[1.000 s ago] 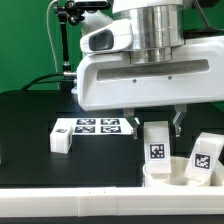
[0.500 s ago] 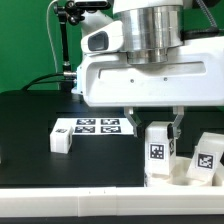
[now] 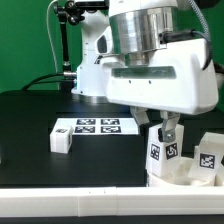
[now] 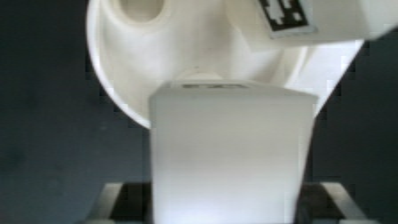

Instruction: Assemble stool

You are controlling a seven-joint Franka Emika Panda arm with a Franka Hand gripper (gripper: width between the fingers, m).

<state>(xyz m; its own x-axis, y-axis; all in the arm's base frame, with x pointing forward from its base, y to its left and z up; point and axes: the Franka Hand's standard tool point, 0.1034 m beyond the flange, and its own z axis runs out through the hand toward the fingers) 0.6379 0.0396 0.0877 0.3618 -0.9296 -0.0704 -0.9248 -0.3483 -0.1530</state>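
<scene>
The seat disc [image 3: 182, 175], white and rimmed, lies on the table [image 3: 30, 120] toward the exterior view's right, with one tagged leg [image 3: 209, 155] upright in it. The second leg [image 3: 157, 152], a plain white tagged block, is clamped upright in the end effector [image 3: 168, 138] at the disc's rim. I cannot tell whether it is seated. A loose leg [image 3: 62, 140] lies beside the marker board [image 3: 100, 127], so I judge the stool about half built.

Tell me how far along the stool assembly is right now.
Done: one leg already stands in the seat disc, apparently fitted. In hand: the gripper is shut on a second leg, held upright at the seat. Left: seating that leg, then fetching the loose white block beside the marker board, probably another leg.
</scene>
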